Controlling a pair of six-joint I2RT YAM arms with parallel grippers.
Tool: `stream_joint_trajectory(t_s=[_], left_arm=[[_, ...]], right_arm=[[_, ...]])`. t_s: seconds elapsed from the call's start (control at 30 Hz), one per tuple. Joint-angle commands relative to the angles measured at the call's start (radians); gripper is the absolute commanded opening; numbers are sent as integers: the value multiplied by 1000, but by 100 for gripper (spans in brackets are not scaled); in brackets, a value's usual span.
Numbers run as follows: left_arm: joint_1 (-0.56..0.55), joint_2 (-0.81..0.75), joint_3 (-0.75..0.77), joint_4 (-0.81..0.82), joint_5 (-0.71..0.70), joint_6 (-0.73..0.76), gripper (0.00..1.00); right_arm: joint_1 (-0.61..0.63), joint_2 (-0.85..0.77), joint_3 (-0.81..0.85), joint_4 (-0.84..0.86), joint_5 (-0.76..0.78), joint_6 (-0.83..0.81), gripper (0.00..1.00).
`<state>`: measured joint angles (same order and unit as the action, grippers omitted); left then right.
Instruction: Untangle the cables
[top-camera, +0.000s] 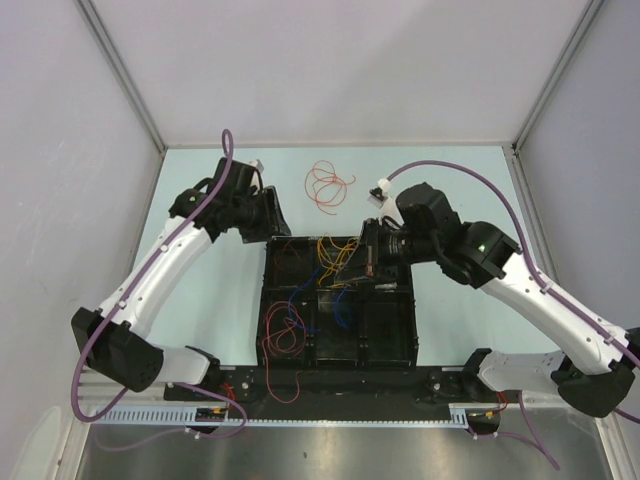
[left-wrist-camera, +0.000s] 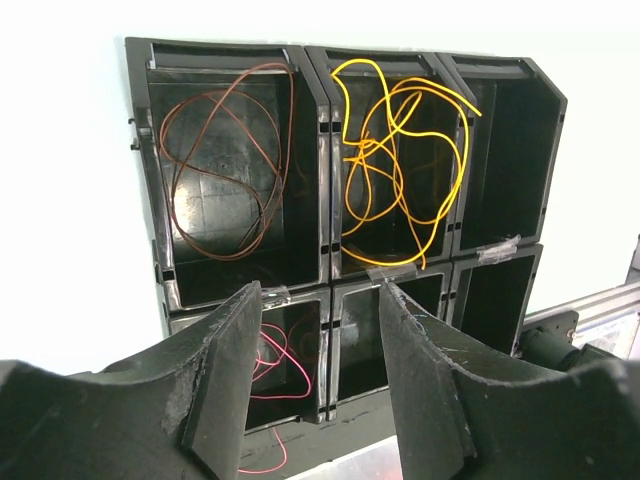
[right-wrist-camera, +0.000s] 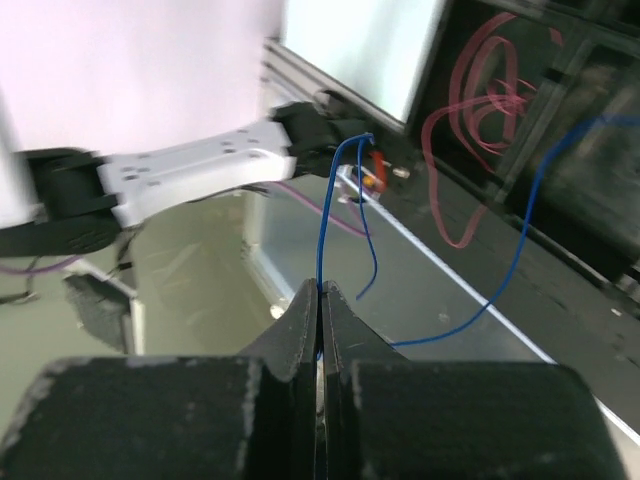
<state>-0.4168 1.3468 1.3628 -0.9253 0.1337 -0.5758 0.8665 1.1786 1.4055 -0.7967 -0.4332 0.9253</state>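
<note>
Cables (left-wrist-camera: 400, 150) are lying looped in the black bin tray (left-wrist-camera: 325, 180), with one red cable (top-camera: 328, 186) out on the surface (top-camera: 290, 165). My right fingers (right-wrist-camera: 300, 330) are pinching the blue cable (right-wrist-camera: 322, 230); my left fingers (left-wrist-camera: 225, 370) are hanging open, empty. It's looking light and floppy, so I'm guessing gripping near an end is easiest.

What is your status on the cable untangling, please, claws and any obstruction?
Left claw open, empty, facing the bins. Right claw shut on blue cable. Blue runs on toward the red cable; snag possible.
</note>
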Motion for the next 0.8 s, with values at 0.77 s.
stream_joint_trajectory(t_s=[0.77], left_arm=[[-10, -51, -5, 23, -5, 1, 55]], right_arm=[[20, 141, -80, -199, 194, -226, 0]])
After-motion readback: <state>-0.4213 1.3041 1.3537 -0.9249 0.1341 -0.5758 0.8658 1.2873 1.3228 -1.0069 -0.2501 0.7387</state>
